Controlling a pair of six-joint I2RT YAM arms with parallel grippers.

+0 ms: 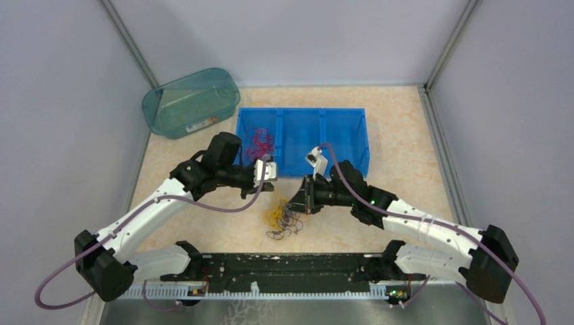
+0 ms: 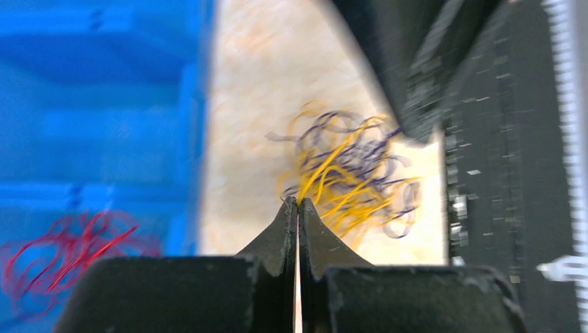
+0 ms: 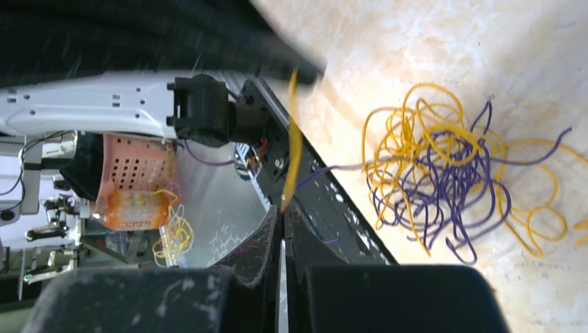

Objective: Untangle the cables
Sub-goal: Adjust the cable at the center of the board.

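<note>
A tangle of yellow and dark purple wires (image 1: 281,220) hangs above the table between my grippers; it also shows in the left wrist view (image 2: 353,173) and the right wrist view (image 3: 444,173). Red wires (image 1: 259,142) lie in the left compartment of the blue bin, and also show in the left wrist view (image 2: 69,246). My left gripper (image 1: 273,175) is shut just above the tangle, with a yellow strand running from its tips (image 2: 298,202). My right gripper (image 1: 294,202) is shut on a taut yellow strand (image 3: 292,139) that rises from its tips (image 3: 284,211).
The blue three-compartment bin (image 1: 301,110) stands behind the grippers, with its wall in the left wrist view (image 2: 104,104). A teal translucent tub (image 1: 191,101) sits at the back left. The black base rail (image 1: 284,271) runs along the near edge. Grey walls enclose the table.
</note>
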